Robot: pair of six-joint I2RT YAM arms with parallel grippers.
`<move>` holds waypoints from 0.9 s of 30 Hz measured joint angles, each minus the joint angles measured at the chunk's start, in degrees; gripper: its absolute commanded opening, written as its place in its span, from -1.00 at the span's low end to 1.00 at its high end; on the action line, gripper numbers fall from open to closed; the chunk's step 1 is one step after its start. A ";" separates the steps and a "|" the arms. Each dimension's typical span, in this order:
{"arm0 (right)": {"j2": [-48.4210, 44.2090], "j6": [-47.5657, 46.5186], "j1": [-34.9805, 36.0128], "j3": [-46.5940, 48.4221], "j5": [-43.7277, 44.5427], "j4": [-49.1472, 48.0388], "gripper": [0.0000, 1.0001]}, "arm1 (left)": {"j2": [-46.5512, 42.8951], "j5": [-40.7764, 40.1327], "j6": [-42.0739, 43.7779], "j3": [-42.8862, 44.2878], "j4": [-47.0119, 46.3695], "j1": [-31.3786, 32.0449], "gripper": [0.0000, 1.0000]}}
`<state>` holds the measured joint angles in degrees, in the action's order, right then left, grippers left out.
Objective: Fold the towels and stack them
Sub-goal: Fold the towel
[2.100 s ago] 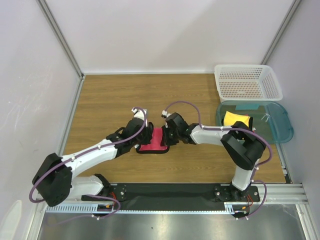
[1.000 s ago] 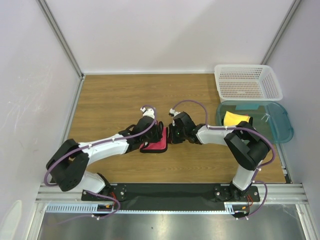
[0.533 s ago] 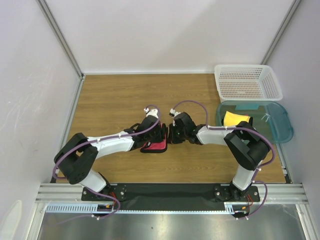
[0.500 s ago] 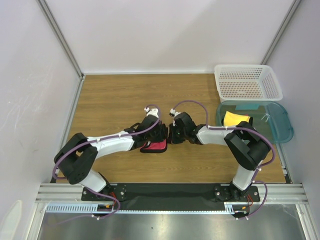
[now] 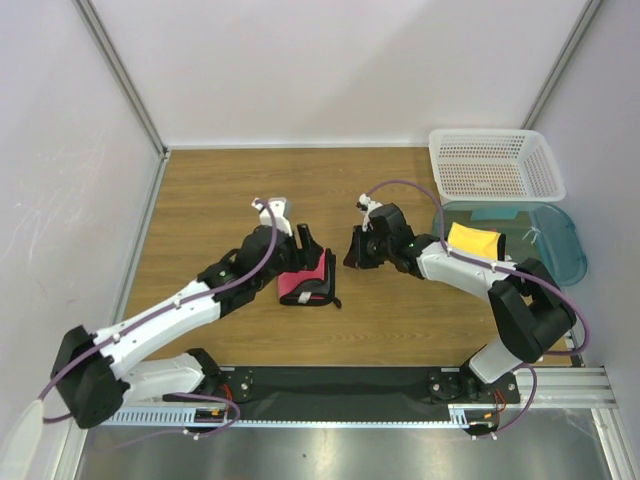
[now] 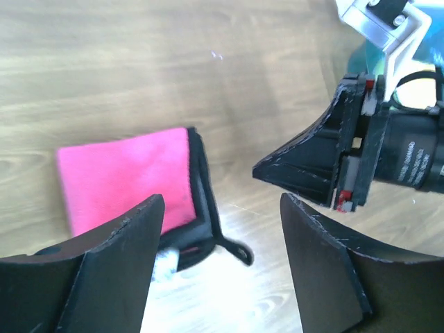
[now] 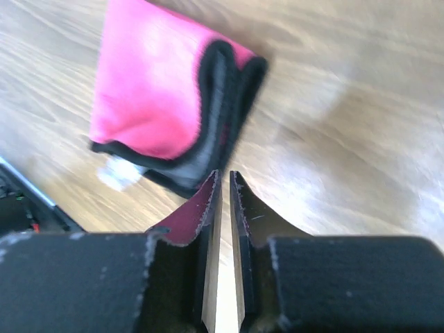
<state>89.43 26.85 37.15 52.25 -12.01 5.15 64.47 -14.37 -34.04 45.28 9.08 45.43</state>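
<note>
The folded pink towel (image 5: pixel 307 282) lies on the wooden counter (image 5: pixel 220 200), free of both grippers. The left gripper (image 5: pixel 290 235) hangs just beyond the towel, fingers spread wide and empty, its arm reaching diagonally from the near left. The right gripper (image 5: pixel 357 250) sits near the towel's right side, not touching it, fingers nearly together with a thin slit and nothing between. A yellow towel (image 5: pixel 472 241) lies in the teal tub (image 5: pixel 560 250), well right of the pink towel

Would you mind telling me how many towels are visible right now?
2: a folded pink towel on the table between the arms, and a yellow towel in the teal tub. Others may lie hidden.
</note>
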 measured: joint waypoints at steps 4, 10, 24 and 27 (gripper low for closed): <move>0.13 -0.11 0.13 1.92 -1.49 -0.57 -0.72 | -2.73 -0.81 2.23 -5.46 -3.72 -2.80 0.32; 2.14 -0.04 0.24 3.19 -1.92 -0.79 -0.70 | 5.33 4.22 7.15 -10.84 -9.57 -5.70 -0.08; 8.52 2.25 1.31 3.26 -1.92 -1.79 -0.78 | 12.46 14.64 9.75 -14.27 -18.47 1.92 -0.39; 8.72 3.80 1.64 1.86 -1.90 -2.97 -0.79 | 14.03 16.11 10.10 -15.26 -18.34 3.17 -0.40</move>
<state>98.15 30.65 38.79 54.11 -13.91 2.17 78.50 1.74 -23.94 30.02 -9.26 48.60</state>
